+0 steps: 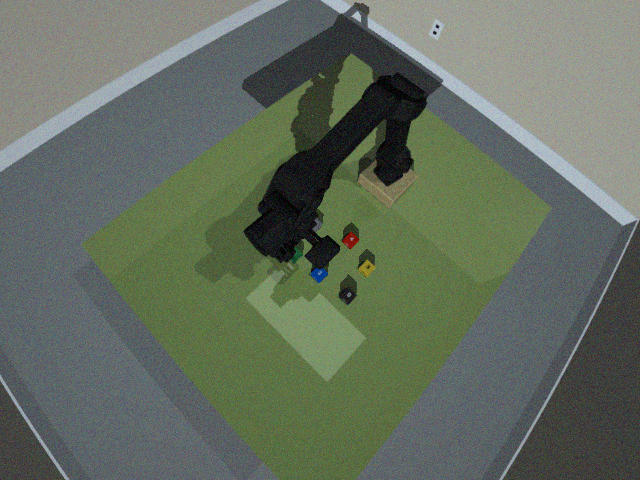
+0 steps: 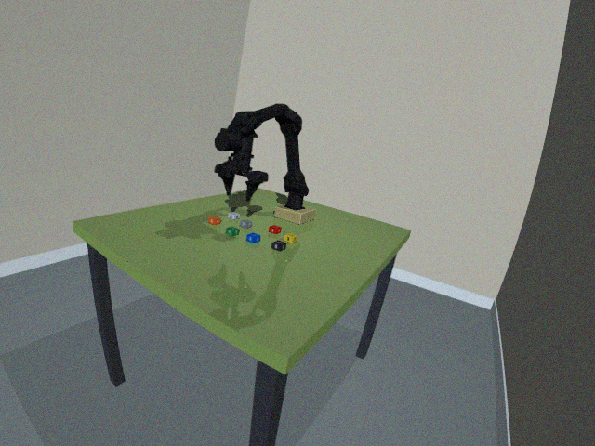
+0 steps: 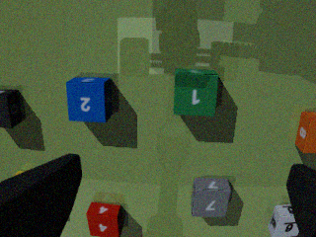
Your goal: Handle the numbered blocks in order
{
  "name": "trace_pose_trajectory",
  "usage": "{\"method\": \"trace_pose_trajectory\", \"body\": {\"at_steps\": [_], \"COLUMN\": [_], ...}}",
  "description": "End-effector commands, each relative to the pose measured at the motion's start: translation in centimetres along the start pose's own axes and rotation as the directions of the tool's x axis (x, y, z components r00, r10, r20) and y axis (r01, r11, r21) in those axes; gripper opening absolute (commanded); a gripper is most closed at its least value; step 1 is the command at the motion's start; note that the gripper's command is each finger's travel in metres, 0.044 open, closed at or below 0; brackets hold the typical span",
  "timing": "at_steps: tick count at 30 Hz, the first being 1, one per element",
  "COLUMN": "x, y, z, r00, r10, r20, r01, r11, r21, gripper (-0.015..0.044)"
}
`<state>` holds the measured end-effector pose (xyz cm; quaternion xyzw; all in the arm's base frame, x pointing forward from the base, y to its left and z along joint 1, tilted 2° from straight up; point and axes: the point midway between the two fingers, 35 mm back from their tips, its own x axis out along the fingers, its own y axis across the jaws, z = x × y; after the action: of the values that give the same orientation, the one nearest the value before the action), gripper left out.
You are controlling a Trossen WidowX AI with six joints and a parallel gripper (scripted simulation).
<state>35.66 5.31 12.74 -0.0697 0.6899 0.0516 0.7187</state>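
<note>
My gripper (image 2: 238,197) (image 3: 188,173) is open and empty, high above the blocks. In the wrist view, the green block (image 1: 296,255) (image 2: 232,231) (image 3: 195,98) shows 1, the blue block (image 1: 318,274) (image 2: 253,238) (image 3: 86,103) 2, the red block (image 1: 350,240) (image 2: 274,229) (image 3: 104,218) 4 and the grey block (image 2: 245,223) (image 3: 209,198) 7. The white block (image 2: 233,216) (image 3: 281,223) is partly behind the right finger. The orange block (image 2: 215,220) (image 3: 308,133) and black block (image 1: 347,296) (image 2: 278,245) (image 3: 7,111) are cut by the wrist frame. The yellow block (image 1: 367,268) (image 2: 290,238) is mostly hidden there. These four digits are unclear.
The blocks stand apart on the green table (image 1: 413,330) (image 2: 191,278). The arm's wooden base (image 1: 387,192) (image 2: 293,215) is behind them, nearest the red and yellow blocks. The arm hides the orange and white blocks in the top view.
</note>
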Motion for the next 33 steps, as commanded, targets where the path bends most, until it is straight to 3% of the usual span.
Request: {"method": "trace_pose_trajectory", "body": {"at_steps": [1, 5, 13, 33], "x": [-0.1, -0.1, -0.2, -0.2], "y": [0.0, -1.1, -12.6, -12.9], "z": [0.1, 0.0, -3.0, -3.1], "r00": [1.000, 1.000, 1.000, 1.000], "r10": [0.000, -0.001, -0.013, -0.013], "r20": [0.002, 0.002, -0.001, -0.001], "r01": [0.000, 0.001, 0.013, 0.013], "r11": [1.000, 1.000, 1.000, 1.000], "r21": [-0.004, -0.004, -0.004, -0.004], "gripper": [0.0400, 0.0400, 0.0400, 0.0400]}}
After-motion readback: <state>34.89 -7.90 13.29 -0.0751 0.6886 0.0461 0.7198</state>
